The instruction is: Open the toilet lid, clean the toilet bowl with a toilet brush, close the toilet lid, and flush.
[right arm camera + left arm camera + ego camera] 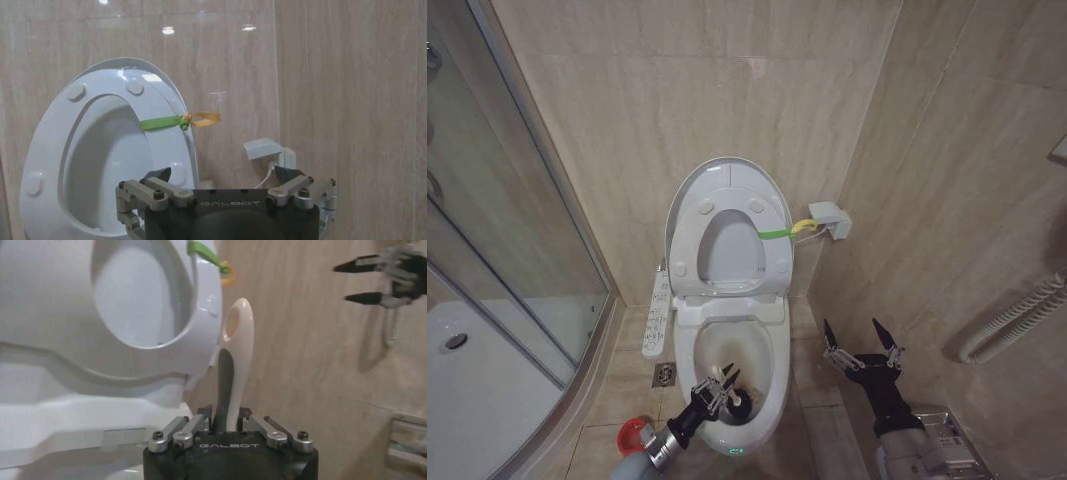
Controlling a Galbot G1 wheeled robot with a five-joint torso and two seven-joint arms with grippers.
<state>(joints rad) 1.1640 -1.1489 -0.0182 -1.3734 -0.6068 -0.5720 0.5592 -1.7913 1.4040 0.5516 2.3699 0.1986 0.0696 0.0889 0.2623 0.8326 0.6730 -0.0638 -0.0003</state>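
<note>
Head view, left hand [719, 385] clenched on slim white-handled toilet brush [730, 392] inside white ceramic toilet bowl [772, 352], glossy white oval toilet lid [727, 176] raised, right hand [861, 339] released beside bowl.

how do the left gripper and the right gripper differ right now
The left gripper is shut on the toilet brush, while the right gripper is open and holds nothing. The left gripper sits over the toilet bowl, with the brush's dark head down inside it; the right gripper hangs beside the bowl, above the floor tiles. Both are the same dark build with metal-linked fingers.
</note>
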